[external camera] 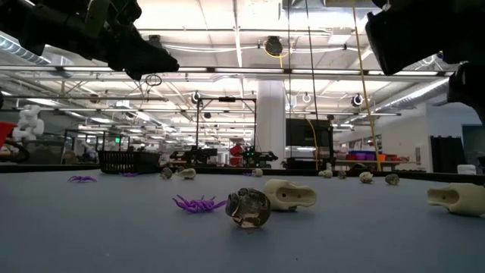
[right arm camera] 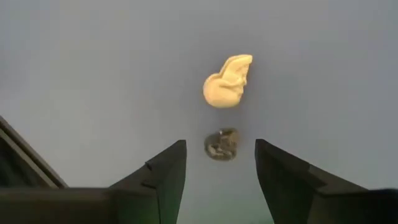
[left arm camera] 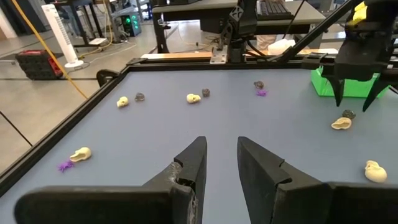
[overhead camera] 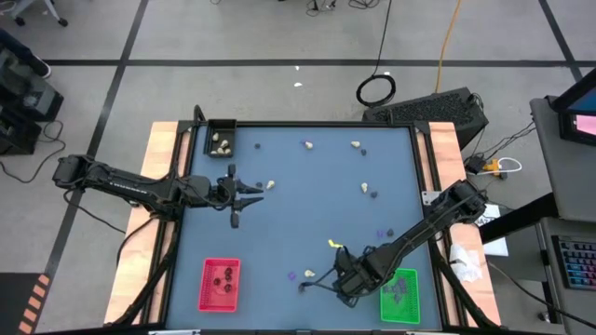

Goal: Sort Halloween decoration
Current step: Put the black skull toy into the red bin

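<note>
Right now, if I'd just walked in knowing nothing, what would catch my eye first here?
Probably the right pincer, open and poised over a small dark trinket with a cream skull-like lump just beyond it, near the green tray at the table's front right. Next, the trinkets scattered over the blue-grey table, and the left pincer hovering at mid-left near the black tray.

Worktop grey-blue, plain. Trays: red, green, black. Trinkets: cream-white lump, dark glossy lump, purple bit. Fingers black.
</note>
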{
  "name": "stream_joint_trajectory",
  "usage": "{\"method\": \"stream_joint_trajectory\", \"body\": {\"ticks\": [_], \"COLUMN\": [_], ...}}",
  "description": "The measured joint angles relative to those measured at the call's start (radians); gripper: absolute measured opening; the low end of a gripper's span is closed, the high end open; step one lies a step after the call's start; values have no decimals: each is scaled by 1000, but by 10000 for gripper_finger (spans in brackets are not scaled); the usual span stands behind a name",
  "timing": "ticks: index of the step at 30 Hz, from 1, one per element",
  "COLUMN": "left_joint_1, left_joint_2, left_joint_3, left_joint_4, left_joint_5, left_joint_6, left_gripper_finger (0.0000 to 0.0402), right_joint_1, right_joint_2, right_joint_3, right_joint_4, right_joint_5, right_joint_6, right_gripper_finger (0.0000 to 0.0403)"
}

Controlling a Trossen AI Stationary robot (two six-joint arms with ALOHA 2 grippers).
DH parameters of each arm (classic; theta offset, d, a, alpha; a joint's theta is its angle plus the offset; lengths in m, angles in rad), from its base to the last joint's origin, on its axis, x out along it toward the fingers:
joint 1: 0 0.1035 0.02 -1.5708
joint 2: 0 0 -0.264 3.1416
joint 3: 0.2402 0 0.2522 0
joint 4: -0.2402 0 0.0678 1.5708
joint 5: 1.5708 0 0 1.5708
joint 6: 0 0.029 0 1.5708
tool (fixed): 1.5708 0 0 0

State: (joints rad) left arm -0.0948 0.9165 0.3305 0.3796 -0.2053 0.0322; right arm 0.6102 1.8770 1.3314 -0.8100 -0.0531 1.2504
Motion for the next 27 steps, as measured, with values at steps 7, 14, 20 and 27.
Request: {"method": "stream_joint_trajectory", "body": {"ticks": [7,14,20,27], "left_joint_1": [0,0,0,0], "left_joint_2": [0,0,0,0], "left_joint_3": [0,0,0,0], "left_joint_4": [-2,-4,-4,-4], "left_joint_5": [0,0,0,0], "left_joint_6": [0,-1,-1,-2], "left_gripper_finger": [84,84,84,84], "right_joint_1": [0,13,20,19], "right_joint_2": [68,96,94,82], "right_joint_3": [0,4,3,1], "right_joint_4": [2,-4,-7,0], "right_joint_5": [0,8,28,46], "right_joint_6": [1,-12,-50,-112], "right_gripper_finger": [181,142,59,24]}}
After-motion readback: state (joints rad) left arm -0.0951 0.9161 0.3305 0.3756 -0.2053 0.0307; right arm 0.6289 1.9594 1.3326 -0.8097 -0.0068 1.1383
